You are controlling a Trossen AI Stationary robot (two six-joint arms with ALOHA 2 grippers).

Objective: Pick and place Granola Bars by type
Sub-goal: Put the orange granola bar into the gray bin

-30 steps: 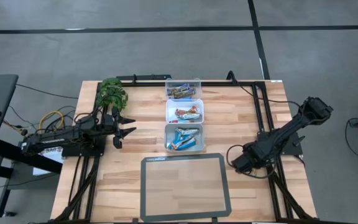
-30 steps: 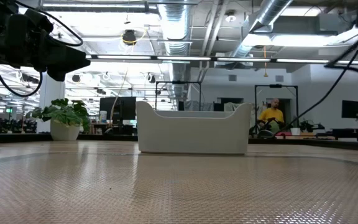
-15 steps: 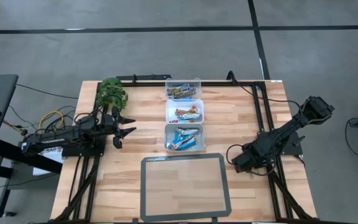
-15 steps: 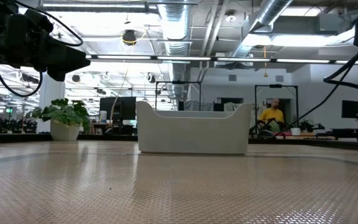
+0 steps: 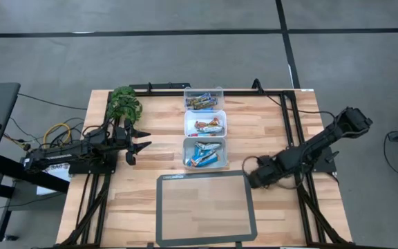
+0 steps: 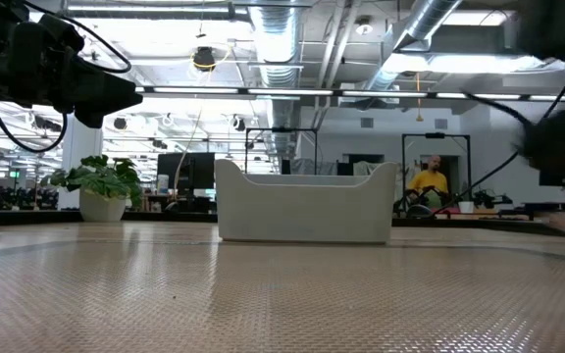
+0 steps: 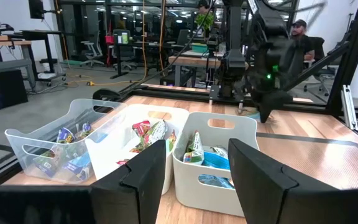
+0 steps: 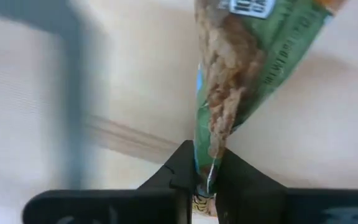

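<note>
Fingers (image 8: 202,177) of the right arm pinch a crinkled green granola bar wrapper (image 8: 238,81); left fingers (image 7: 194,168) partly open.

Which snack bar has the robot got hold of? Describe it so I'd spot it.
Find the wooden table, then the right gripper near the dark mat's corner. Pinched in its fingertips is a green-wrapped granola bar; unlike the bars in the three tubs, it's alone and held.
</note>
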